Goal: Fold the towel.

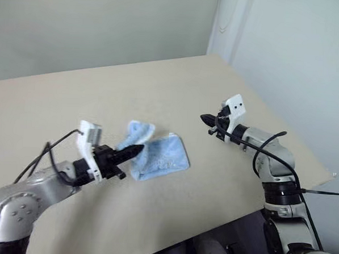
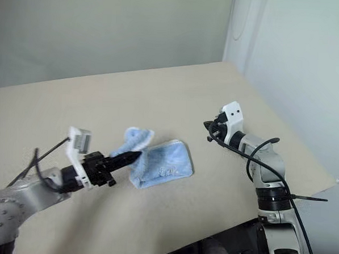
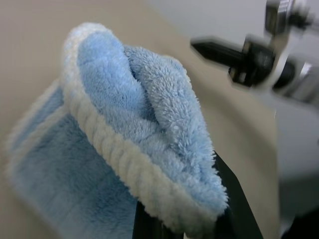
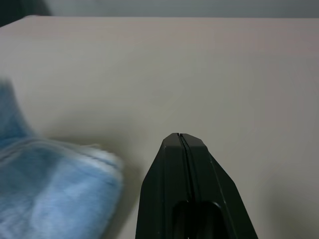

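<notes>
- The towel lies near the middle of the beige surface, partly doubled over; most of it rests flat, while one edge is lifted off the surface in a soft hump.
- The left gripper is pinched tight on that lifted edge: in the left wrist view the white ribbed border and blue pile bulge over the black fingers, which hold a thick bunch of cloth.
- The right gripper hangs above the surface, well apart from the towel on its right side, its fingers pressed together on nothing, as the right wrist view shows.
- The towel looks light and limp. The raised part droops and folds on itself instead of standing out straight, so it will probably sag wherever it is not supported.
- The terry pile looks plush and grippy, not slick; a firm pinch should hold, though a thick bunch may creep out of a shallow bite.
- It is not fragile, so squeezing hard should do no harm.
- The stitched border seems the best place to take hold, as it is firmer than the pile, ideally at a corner.
- Judging from the slack, a second hold on the neighbouring corner would keep the edge straight while it is laid over.
</notes>
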`<state>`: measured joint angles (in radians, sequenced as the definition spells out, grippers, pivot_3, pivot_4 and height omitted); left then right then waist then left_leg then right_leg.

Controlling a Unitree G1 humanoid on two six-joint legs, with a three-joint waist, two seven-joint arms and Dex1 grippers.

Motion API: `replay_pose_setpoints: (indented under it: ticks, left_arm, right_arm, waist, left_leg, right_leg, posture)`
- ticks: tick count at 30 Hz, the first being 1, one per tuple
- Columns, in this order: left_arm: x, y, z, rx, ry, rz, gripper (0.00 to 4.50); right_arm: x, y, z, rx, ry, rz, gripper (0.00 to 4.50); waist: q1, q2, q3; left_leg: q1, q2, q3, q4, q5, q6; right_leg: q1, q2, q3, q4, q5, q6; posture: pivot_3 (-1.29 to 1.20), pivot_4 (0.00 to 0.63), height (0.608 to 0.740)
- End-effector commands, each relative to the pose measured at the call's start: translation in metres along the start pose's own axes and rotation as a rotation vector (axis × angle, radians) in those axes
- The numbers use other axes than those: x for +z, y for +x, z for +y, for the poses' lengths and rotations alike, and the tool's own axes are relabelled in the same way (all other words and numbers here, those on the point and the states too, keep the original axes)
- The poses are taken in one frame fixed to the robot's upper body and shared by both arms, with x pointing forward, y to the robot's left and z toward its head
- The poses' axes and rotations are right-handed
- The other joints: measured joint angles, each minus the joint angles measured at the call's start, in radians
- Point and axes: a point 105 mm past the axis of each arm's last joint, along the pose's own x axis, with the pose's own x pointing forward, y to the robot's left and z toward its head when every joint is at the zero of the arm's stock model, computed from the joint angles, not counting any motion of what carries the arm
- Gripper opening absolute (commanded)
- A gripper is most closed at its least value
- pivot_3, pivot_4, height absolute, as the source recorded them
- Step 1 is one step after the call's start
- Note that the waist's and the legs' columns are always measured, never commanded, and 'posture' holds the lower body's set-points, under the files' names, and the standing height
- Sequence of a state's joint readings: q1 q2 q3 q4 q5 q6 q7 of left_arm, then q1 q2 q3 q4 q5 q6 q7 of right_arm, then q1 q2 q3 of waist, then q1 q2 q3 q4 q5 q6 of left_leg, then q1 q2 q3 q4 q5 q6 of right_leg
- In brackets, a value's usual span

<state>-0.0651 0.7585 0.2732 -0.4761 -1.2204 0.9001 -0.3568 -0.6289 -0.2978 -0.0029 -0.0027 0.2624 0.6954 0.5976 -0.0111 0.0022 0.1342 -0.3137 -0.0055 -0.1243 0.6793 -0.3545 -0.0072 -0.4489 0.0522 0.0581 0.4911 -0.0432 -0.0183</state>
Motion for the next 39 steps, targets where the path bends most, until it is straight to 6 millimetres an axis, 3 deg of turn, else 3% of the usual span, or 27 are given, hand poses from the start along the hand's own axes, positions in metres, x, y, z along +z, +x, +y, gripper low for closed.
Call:
replay_pose_setpoints:
  ticks: [1,5,13,16,22,23,27,34,35,39]
  left_arm:
    - [-0.006,0.013,0.012,0.019,0.098,0.057,0.02]
    - [-0.011,0.036,0.017,0.015,0.116,0.081,0.02]
    - [-0.009,0.076,-0.013,-0.085,0.095,0.067,0.02]
    - [-0.014,0.083,-0.021,-0.098,0.109,0.109,0.02]
    - [-0.027,0.084,-0.015,-0.065,0.114,0.188,0.02]
    - [-0.027,0.084,-0.016,-0.067,0.110,0.190,0.53]
    - [-0.025,0.082,-0.017,-0.082,0.076,0.169,1.72]
    - [-0.005,0.073,-0.032,-0.179,0.008,0.062,4.21]
    - [-0.002,0.072,-0.033,-0.188,0.000,0.048,4.46]
    - [0.004,0.065,-0.035,-0.207,-0.001,0.031,4.46]
  right_arm:
    - [0.012,-0.005,0.003,-0.013,-0.011,-0.050,0.00]
    - [0.007,-0.008,0.003,-0.033,-0.007,-0.043,0.00]
    - [0.000,-0.012,0.004,-0.057,0.000,-0.031,0.00]
    - [0.000,-0.012,0.005,-0.058,0.001,-0.030,0.00]
    - [0.000,-0.011,0.006,-0.055,-0.002,-0.030,0.00]
    - [0.000,-0.010,0.007,-0.053,-0.003,-0.029,0.00]
    - [-0.001,-0.009,0.009,-0.046,-0.006,-0.025,0.00]
    - [-0.001,-0.008,0.011,-0.036,-0.009,-0.023,0.00]
    - [0.000,-0.008,0.011,-0.036,-0.010,-0.023,0.00]
    - [0.000,-0.008,0.011,-0.034,-0.012,-0.022,0.00]
  waist:
    - [-0.003,0.000,0.000]
    - [0.000,0.001,0.000]
    - [0.009,0.001,0.000]
    - [0.008,0.001,0.000]
    - [0.007,0.001,0.000]
    - [0.007,0.001,0.000]
    - [0.008,0.001,0.000]
    - [0.009,0.001,0.000]
    - [0.009,0.001,0.000]
    - [0.009,0.001,0.000]
  left_leg:
    - [0.000,0.000,0.000,0.000,0.000,0.000]
    - [0.002,0.000,0.000,0.001,0.001,0.002]
    - [-0.002,-0.002,0.001,0.003,0.002,0.005]
    - [-0.001,-0.002,0.003,0.003,0.003,0.005]
    - [-0.001,-0.001,0.003,0.002,0.003,0.005]
    - [-0.001,-0.001,0.003,0.003,0.003,0.005]
    - [-0.001,-0.002,0.003,0.003,0.003,0.005]
    - [-0.001,-0.002,0.003,0.003,0.003,0.005]
    - [-0.001,-0.002,0.003,0.003,0.003,0.005]
    - [-0.001,-0.002,0.003,0.003,0.003,0.005]
  right_leg:
    - [0.000,0.000,0.000,0.000,0.000,0.000]
    - [-0.001,0.000,0.000,0.000,0.000,0.000]
    - [0.000,-0.002,0.001,-0.004,0.001,0.002]
    - [0.000,-0.002,0.001,-0.004,0.003,0.005]
    - [0.001,-0.002,0.001,-0.004,0.004,0.007]
    - [0.000,-0.002,0.001,-0.004,0.004,0.007]
    - [0.001,-0.002,0.001,-0.004,0.004,0.007]
    - [0.001,-0.002,0.001,-0.005,0.004,0.007]
    - [0.001,-0.002,0.001,-0.005,0.004,0.007]
    - [0.001,-0.003,0.001,-0.005,0.005,0.008]
  posture:
    - [0.00,0.150,0.740]
    - [0.00,0.150,0.740]
    - [0.00,0.150,0.740]
    - [0.00,0.150,0.740]
    - [0.00,0.150,0.740]
    - [0.00,0.150,0.740]
    - [0.00,0.150,0.740]
    - [0.00,0.150,0.740]
    - [0.00,0.150,0.740]
    - [0.00,0.150,0.740]
